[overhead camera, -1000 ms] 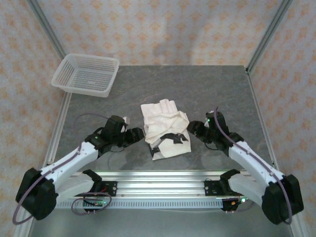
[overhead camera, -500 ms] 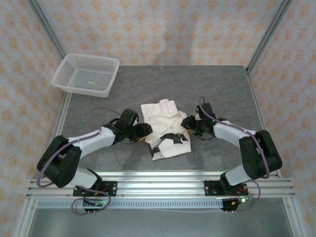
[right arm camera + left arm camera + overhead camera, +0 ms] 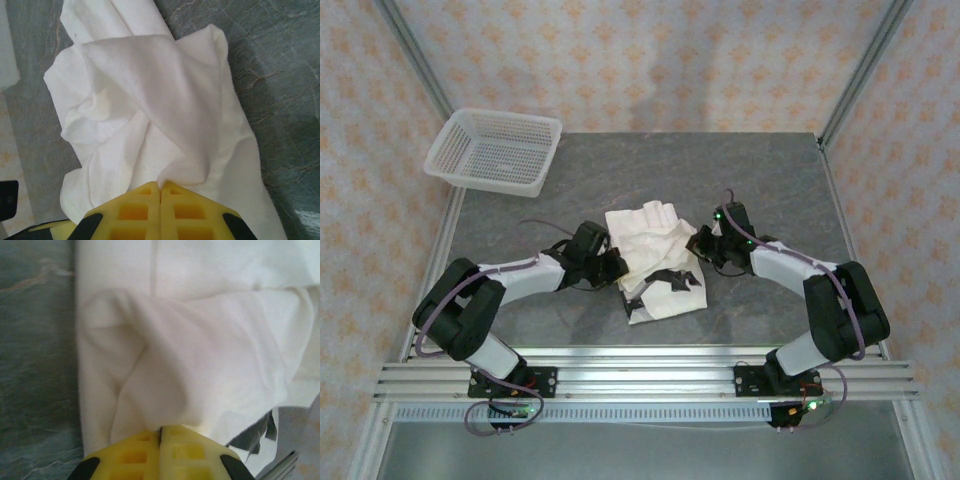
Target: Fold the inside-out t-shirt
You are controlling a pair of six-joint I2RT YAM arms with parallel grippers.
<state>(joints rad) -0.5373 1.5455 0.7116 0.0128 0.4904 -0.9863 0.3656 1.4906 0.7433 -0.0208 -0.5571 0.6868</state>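
A cream-white t-shirt [image 3: 655, 262] is seen lying crumpled on the grey table [image 3: 770, 180], in the near middle of the surface, between the two arms. It is bunched into a rough heap with many folds, and dark patches [image 3: 672, 280] are seen on its near part.

The left gripper [image 3: 618, 266] is set low against the left edge of the t-shirt. In the left wrist view its yellow fingers [image 3: 132, 456] are pressed together, and a fold of the cloth [image 3: 200, 365] is pinched in the seam between them [image 3: 161, 431]; the cloth is drawn up into a ridge from that spot. The bare table [image 3: 35, 340] is seen to the left of the cloth.

The right gripper [image 3: 698, 246] is set against the right edge of the t-shirt, opposite the left one. In the right wrist view its yellow fingers [image 3: 132, 212] are likewise closed tight [image 3: 160, 189], and a peak of the cloth [image 3: 150, 100] is caught between them. Grey table [image 3: 265, 55] is seen on both sides of the heap.

A white mesh basket [image 3: 495, 150] is placed at the far left corner of the table, well apart from the t-shirt.
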